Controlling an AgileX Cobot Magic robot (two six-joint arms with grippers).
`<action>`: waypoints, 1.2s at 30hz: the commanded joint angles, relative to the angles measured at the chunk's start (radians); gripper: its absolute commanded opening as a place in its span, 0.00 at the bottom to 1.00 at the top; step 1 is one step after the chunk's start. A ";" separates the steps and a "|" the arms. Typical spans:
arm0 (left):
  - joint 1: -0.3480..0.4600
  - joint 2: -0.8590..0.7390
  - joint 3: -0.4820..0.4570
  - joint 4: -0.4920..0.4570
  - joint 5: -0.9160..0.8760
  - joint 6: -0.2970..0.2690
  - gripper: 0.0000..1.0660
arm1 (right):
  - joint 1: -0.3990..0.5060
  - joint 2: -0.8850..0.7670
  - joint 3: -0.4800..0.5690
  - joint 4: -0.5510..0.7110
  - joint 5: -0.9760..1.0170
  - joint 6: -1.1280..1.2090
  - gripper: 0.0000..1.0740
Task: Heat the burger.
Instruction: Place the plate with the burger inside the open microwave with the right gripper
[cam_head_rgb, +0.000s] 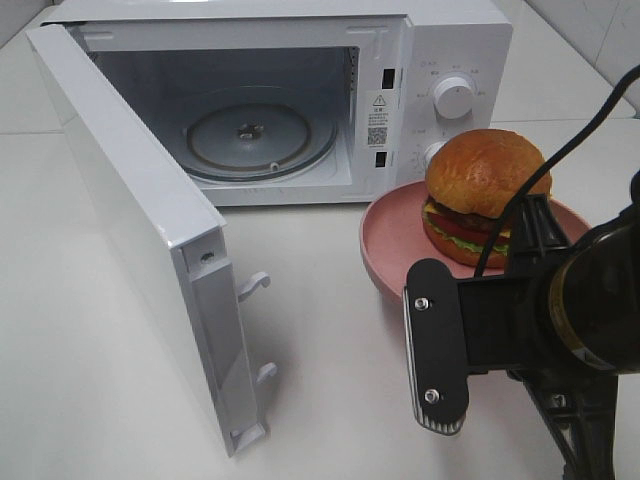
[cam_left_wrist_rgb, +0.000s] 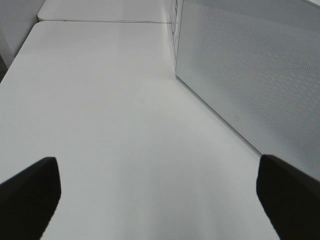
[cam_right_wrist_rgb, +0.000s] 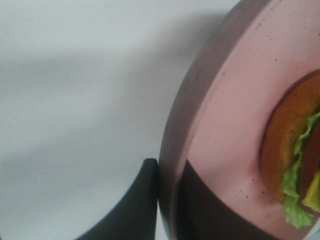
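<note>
Pink and speckled, the plate (cam_head_rgb: 385, 250) is held toward the right edge of the white desk (cam_head_rgb: 330, 380), just in front of the microwave's (cam_head_rgb: 440, 30) control panel, and the burger (cam_head_rgb: 487, 195) stands upright on it, bun on top, with lettuce and tomato showing at its side. My right claw (cam_right_wrist_rgb: 167, 195) is closed on the plate's near rim: one dark finger (cam_right_wrist_rgb: 142, 200) lies outside the rim and the other rests on the inner surface. The wrist picture is so close and soft that I would only say the grip looks firm. The plate appears to be held up off the desk. The microwave stands along the far edge, its door (cam_head_rgb: 120, 200) swung wide toward the near left corner, and the glass turntable (cam_head_rgb: 262, 135) lies bare inside the cavity. My left claw (cam_left_wrist_rgb: 160, 200) is spread wide with nothing between its tips, which hang above bare desk on the left side. The door's dotted panel (cam_left_wrist_rgb: 250, 75) runs just beside it, apart from both fingers.
</note>
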 joint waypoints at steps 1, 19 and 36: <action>0.002 -0.015 -0.001 -0.006 -0.009 -0.002 0.96 | 0.002 -0.005 -0.002 -0.062 -0.022 -0.046 0.03; 0.002 -0.015 -0.001 -0.006 -0.009 -0.002 0.96 | 0.002 -0.005 -0.002 -0.063 -0.204 -0.308 0.03; 0.002 -0.015 -0.001 -0.006 -0.009 -0.002 0.96 | -0.002 -0.005 -0.002 0.004 -0.249 -0.509 0.03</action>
